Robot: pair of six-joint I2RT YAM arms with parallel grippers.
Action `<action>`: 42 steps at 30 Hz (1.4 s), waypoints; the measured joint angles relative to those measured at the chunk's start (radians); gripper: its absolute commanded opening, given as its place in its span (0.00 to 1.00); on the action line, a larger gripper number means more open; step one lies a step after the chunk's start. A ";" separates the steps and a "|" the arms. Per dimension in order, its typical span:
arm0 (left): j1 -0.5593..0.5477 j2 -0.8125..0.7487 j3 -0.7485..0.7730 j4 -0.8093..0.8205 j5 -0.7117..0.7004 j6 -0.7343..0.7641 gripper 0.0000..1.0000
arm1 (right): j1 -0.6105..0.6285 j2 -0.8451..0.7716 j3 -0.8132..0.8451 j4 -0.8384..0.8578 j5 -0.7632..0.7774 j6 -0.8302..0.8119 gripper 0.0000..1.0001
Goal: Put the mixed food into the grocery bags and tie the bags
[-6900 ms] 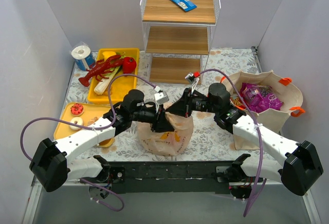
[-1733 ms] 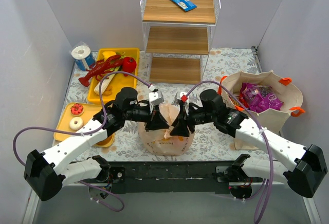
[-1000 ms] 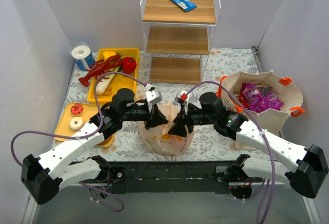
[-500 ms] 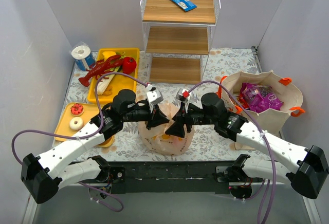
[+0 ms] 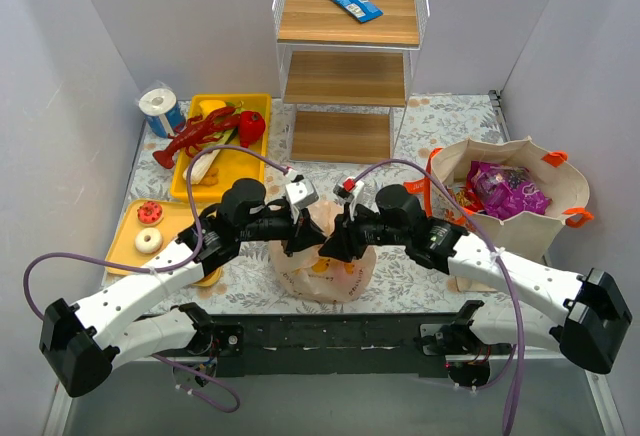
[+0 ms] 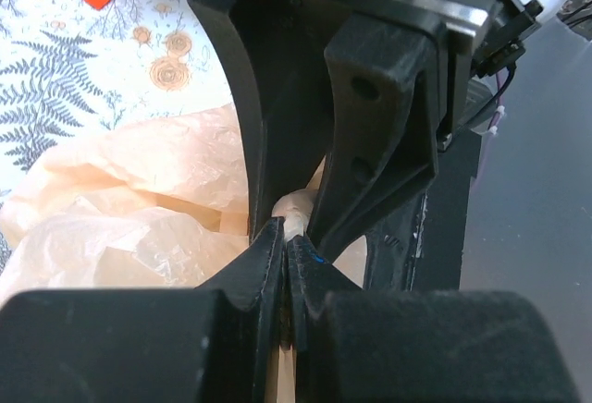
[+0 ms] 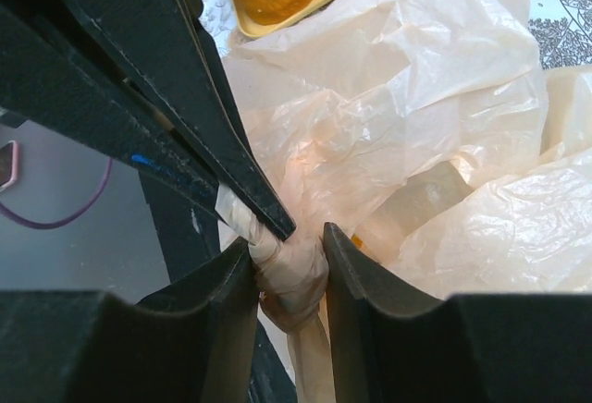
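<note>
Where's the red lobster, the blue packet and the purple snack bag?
red lobster (image 5: pixel 196 134): top view, on the middle of its body.
blue packet (image 5: pixel 352 1): top view, on the middle of its wrapper.
purple snack bag (image 5: pixel 505 192): top view, on its crinkly middle.

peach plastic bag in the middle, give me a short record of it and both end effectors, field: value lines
bag: peach plastic bag, centre of the scene, top gathered up
left end effector: shut on a thin twisted strand of the bag
right end effector: closing around a thicker twisted bunch of the bag, tip to tip with the left one
knot: cannot tell whether one is formed
other bag: beige tote on the right, open, purple packet inside
</note>
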 measured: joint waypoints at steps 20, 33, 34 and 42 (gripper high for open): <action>-0.006 -0.014 -0.019 0.006 -0.077 0.007 0.50 | 0.156 0.027 0.050 -0.155 0.479 -0.010 0.01; -0.038 0.005 0.008 0.000 -0.142 0.055 0.79 | 0.154 -0.001 0.095 -0.264 0.454 -0.112 0.01; -0.049 0.015 0.020 0.000 -0.160 0.064 0.79 | 0.154 -0.001 0.111 -0.281 0.454 -0.121 0.01; -0.085 0.082 0.077 0.006 -0.216 0.117 0.60 | 0.150 -0.008 0.187 -0.377 0.415 -0.167 0.01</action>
